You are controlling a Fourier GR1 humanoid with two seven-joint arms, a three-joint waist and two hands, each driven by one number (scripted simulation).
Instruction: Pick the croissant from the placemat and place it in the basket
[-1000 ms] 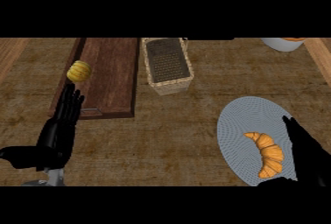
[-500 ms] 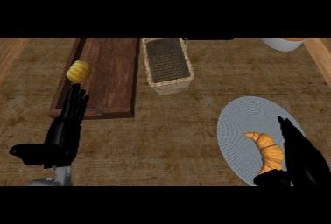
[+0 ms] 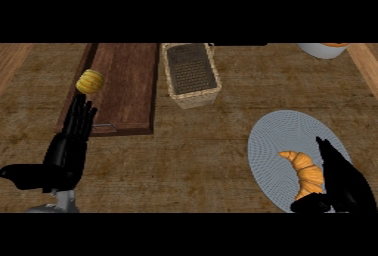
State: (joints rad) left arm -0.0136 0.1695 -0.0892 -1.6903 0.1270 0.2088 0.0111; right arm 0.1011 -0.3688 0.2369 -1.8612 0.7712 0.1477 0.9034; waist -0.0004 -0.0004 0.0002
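Croissant [image 3: 304,172] lies on the placemat [image 3: 280,140] at four o'clock, the right robot hand [image 3: 341,182] just beside it, fingers straight, holding nothing. Grasping comes next: curl around it, then carry toward the basket [image 3: 192,75] at twelve. The left robot hand [image 3: 65,155] rests open.

Lighting is dim and even, with no glare. The counter [image 3: 192,145] shows only faint shadows. Both black hands show visible fingers.
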